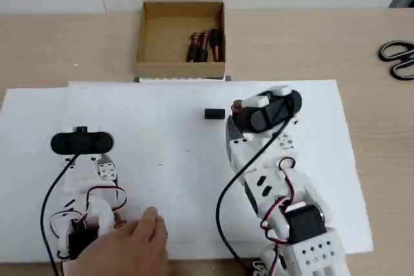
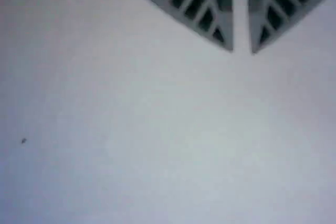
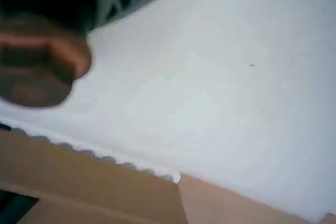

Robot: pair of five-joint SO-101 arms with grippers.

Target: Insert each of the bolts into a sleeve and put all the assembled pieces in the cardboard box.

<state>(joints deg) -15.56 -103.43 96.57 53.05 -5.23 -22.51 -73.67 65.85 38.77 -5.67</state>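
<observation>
The cardboard box [image 1: 183, 38] sits at the back of the table with three copper-and-black assembled pieces [image 1: 206, 46] in its right half. A loose black sleeve [image 1: 215, 114] lies on the white sheet [image 1: 162, 153] in front of the box. Just right of the sleeve, my right gripper [image 1: 237, 108] is shut on a copper-and-black assembled piece, held just above the sheet near its far edge. My left gripper [image 2: 242, 48] is shut with nothing in it and points down at bare white sheet on the left side.
A person's hand [image 1: 129, 244] rests on the base of the left arm at the front left. Black scissors [image 1: 398, 59] lie on the wooden table at the far right. A serrated white strip [image 3: 105, 156] runs along the front of the box.
</observation>
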